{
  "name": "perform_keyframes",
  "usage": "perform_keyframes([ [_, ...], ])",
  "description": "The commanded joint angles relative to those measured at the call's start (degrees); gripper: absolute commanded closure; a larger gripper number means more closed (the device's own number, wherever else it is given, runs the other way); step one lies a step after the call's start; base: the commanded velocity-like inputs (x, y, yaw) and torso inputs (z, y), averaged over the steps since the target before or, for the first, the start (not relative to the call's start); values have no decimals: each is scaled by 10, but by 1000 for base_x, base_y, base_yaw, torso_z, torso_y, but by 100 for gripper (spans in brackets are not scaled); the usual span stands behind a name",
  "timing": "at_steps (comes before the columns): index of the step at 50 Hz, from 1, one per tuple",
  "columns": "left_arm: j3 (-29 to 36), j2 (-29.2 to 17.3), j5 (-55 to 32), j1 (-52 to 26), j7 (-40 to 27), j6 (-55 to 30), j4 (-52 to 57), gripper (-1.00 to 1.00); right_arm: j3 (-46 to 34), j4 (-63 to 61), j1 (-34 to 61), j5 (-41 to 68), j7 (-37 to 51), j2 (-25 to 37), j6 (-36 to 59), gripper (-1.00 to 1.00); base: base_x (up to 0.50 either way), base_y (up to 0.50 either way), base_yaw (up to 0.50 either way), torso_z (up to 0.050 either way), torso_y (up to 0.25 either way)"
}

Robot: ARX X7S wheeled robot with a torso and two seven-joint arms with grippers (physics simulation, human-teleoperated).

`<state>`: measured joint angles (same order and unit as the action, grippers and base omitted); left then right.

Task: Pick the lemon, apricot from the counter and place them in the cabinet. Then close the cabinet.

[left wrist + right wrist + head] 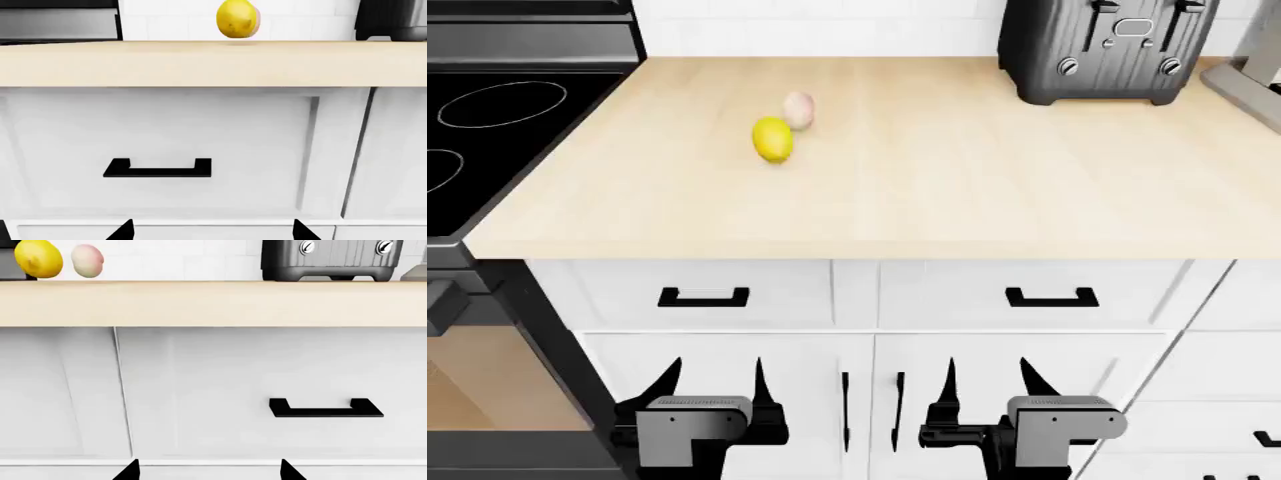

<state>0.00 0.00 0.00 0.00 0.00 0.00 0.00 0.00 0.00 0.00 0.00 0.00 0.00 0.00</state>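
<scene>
We see the lemon (773, 139) lying on the bench (934, 180), toward its left side and nearer the back edge than the front, with the apricot (799, 110) just beside it on the side toward the back wall; whether the two touch we cannot tell. In the left wrist view the lemon (237, 19) hides nearly all of the apricot, while the right wrist view shows lemon (39, 258) and apricot (87, 261) side by side with a small gap. Both arms hang low in front of the cabinet doors, below the bench's front edge and well apart from the fruit. The left gripper (710, 385) has its fingers (667, 378) spread wide, holding nothing and touching nothing we can make out; the right gripper (993, 383) likewise has its fingers (1038, 378) spread and empty. Under the front edge sit two white drawers, each with a black handle, the left handle (703, 297) and the right handle (1050, 297), and both drawers are shut. A black toaster (1105, 45) stands at the back right corner of the bench, well apart from the fruit, and a black stovetop (494, 120) borders the bench's left edge.
</scene>
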Motion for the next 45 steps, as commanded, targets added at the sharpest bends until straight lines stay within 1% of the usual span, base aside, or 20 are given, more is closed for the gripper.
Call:
perform_keyframes([
  [1,12,-9,-2,-1,-15,4,0,-100,-12,-3,0,7,12,9,2,-100,0,0,0,0,0],
  [4,27,-18,9,2,-27,32,0,-100,-19,-8,-1,10,22,17,5,-100,0,0,0,0,0],
  [6,30,-19,21,3,-46,42,5,-100,-22,-13,-1,13,26,21,8,-100,0,0,0,0,0],
  [8,35,-25,22,0,-48,42,8,-100,-24,-20,0,21,25,24,12,-100,0,0,0,0,0],
  [13,44,-34,14,-7,-43,6,48,-100,-26,-38,3,29,31,33,26,-100,0,0,0,0,0],
  [17,43,-37,5,-22,-45,-26,93,-100,-34,-67,17,23,35,43,57,-100,0,0,0,0,0],
  [21,45,-49,-23,-41,-23,-56,136,-100,-44,-110,32,22,29,54,96,-100,0,0,0,0,0],
  [23,34,-51,-62,-52,-10,-82,161,-100,-49,-125,43,17,31,60,124,-100,0,0,0,21,0],
  [28,48,-73,-79,-88,10,-154,207,-100,-45,-176,68,31,23,72,181,-100,0,0,0,50,0],
  [30,43,-78,-104,-110,20,-192,225,-100,-41,-209,81,44,16,78,211,-100,0,0,0,50,0],
  [32,23,-78,-161,-136,35,-234,247,-100,-36,-241,98,61,7,84,246,-100,0,0,0,50,0],
  [40,4,-138,-222,-208,49,-369,331,-100,14,-332,179,148,-13,99,381,-100,7,0,0,50,0],
  [45,-17,-160,-262,-248,49,-437,364,-100,29,-369,221,179,-21,118,436,-100,271,3,0,50,0],
])
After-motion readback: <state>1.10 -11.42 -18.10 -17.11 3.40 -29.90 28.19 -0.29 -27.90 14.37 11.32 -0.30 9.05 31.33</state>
